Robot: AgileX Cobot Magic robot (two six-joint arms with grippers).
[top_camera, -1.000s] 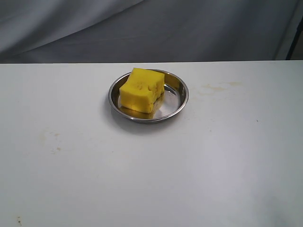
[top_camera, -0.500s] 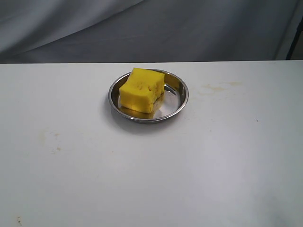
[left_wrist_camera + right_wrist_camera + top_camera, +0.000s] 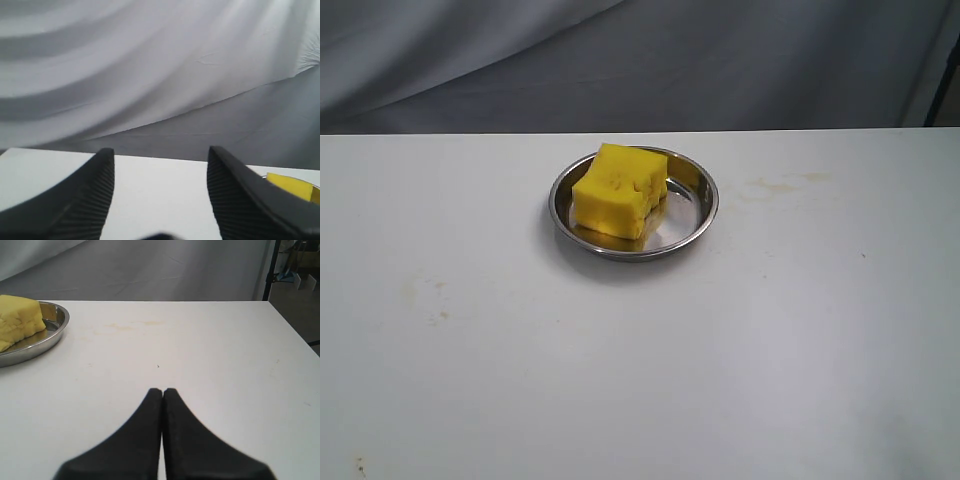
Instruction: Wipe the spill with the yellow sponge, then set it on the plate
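The yellow sponge [image 3: 618, 190] sits in the steel plate [image 3: 708, 205], toward its left side, on a white counter [image 3: 640, 360]. The left tool [image 3: 160, 150] hangs released, ribbed fingers spread with nothing between them, the sponge just visible past one finger. The right tool [image 3: 163, 390] is clenched on nothing over the counter. A faint yellowish stain [image 3: 785, 182] marks the counter right of the plate
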